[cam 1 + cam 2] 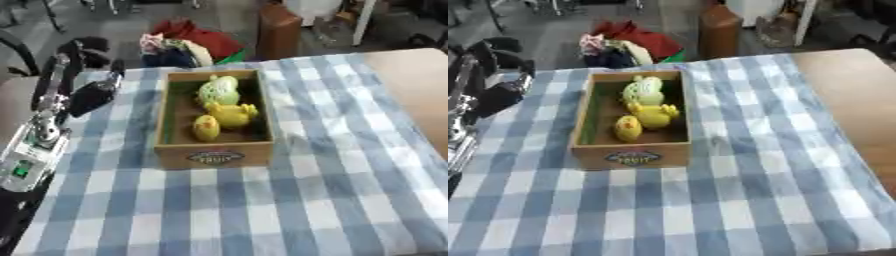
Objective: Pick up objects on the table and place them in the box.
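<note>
A wooden box with a label on its front stands on the blue and white checked cloth. Inside it lie a pale green toy at the far end, a yellow toy in the middle and a smaller yellow toy nearer the front. My left hand hangs above the cloth's left edge, to the left of the box and apart from it. It is open, fingers bent, and holds nothing. No loose object shows on the cloth. My right hand is out of view.
My left forearm, silver and black, runs down the left edge. Bare wooden tabletop shows at the right beyond the cloth. Past the far edge are a heap of coloured fabric and a brown container on the floor.
</note>
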